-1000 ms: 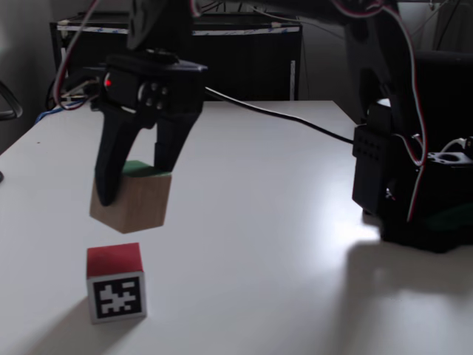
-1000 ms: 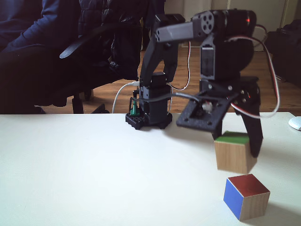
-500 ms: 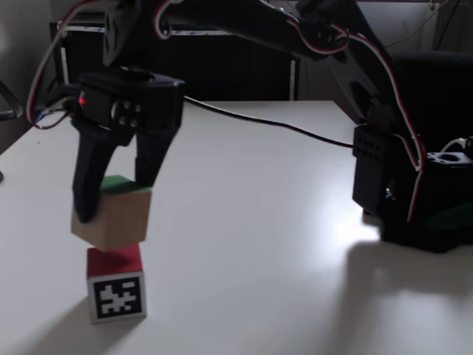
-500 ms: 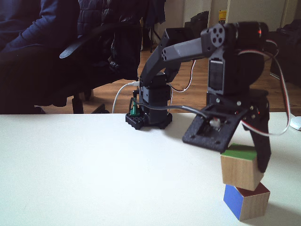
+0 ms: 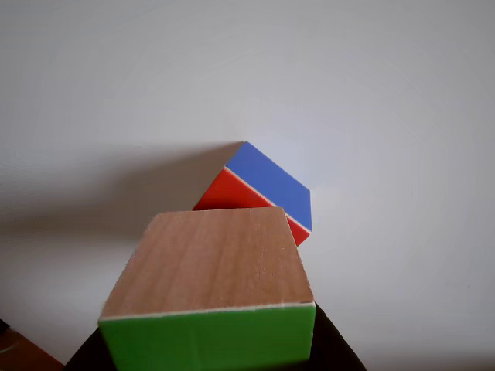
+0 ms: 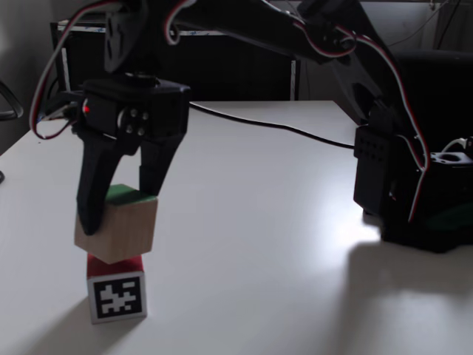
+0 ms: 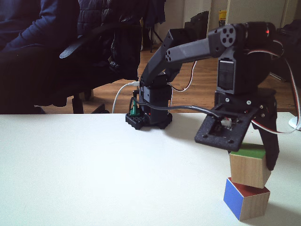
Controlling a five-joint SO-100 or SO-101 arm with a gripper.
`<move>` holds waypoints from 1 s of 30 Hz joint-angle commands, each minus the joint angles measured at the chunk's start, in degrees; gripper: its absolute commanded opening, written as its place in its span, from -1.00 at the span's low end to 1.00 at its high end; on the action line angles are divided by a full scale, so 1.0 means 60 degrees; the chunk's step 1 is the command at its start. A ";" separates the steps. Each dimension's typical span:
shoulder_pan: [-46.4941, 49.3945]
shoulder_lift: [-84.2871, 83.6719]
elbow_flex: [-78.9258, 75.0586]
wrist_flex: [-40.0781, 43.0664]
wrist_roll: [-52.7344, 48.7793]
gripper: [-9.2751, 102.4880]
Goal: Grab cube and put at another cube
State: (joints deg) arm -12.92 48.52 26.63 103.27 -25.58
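The cube [image 6: 118,233] is light-brown wood with a green top face. It hangs tilted in my gripper [image 6: 118,211], which is shut on it with black fingers [image 6: 92,200] on both sides. Directly under it stands another cube [image 6: 116,294], smaller, showing a red top and a black-and-white marker face. In a fixed view from the opposite side, the wooden cube [image 7: 248,169] sits slightly askew on the red top of the blue-faced cube [image 7: 244,201], held by the gripper [image 7: 249,157]. In the other view the wooden cube [image 5: 209,263] covers part of the red-and-blue cube [image 5: 267,185].
The arm's black base [image 6: 414,192] stands at the table's right in a fixed view, with a black cable [image 6: 281,126] running across the white table [image 6: 259,244]. From the opposite side, the base [image 7: 149,113] sits mid-table; an office chair and a person in dark clothing [image 7: 28,47] are behind.
My gripper carried the wooden cube from behind the smaller cube to over it and lowered it, so it now sits at the smaller cube's red top.
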 commanded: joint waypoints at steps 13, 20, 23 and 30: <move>0.0044 0.0322 -0.0117 0.0044 0.0073 -0.11; -0.0059 0.1245 0.0894 0.0044 0.0132 -0.09; -0.0366 0.2798 0.2227 0.0044 0.0220 -0.07; -0.0308 1.0840 0.9272 -0.2241 0.1201 -0.43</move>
State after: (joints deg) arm -17.84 86.48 61.70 99.32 -20.92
